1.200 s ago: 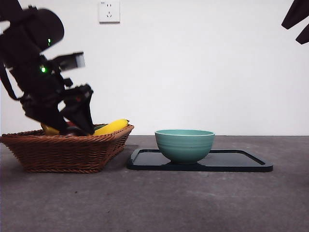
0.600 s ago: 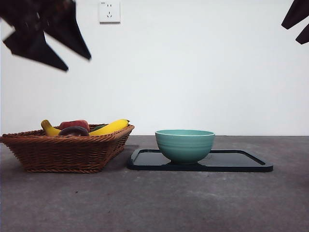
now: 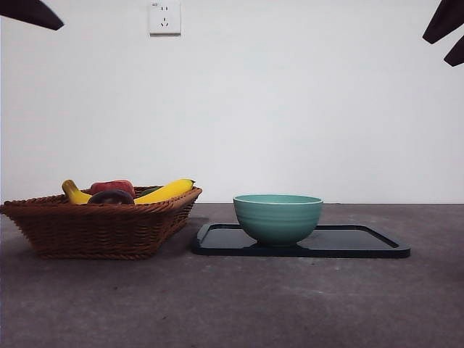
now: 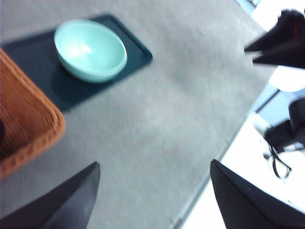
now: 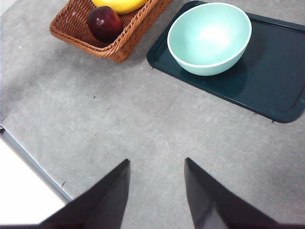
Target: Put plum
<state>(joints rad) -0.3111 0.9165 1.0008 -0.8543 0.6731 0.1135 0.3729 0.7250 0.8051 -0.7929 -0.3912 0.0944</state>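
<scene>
Grey table [image 3: 232, 304], plum [image 5: 104, 23] in basket [image 3: 101, 228], bowl [image 3: 278, 217] empty

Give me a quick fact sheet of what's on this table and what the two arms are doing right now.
plum: lying in the basket, not held
basket: wicker, beside the tray, also holding a banana and a red fruit
bowl: teal, empty, standing on the tray
tray: dark, flat on the table
left tool: open, empty, high above the table
right tool: open, empty, raised above the table
</scene>
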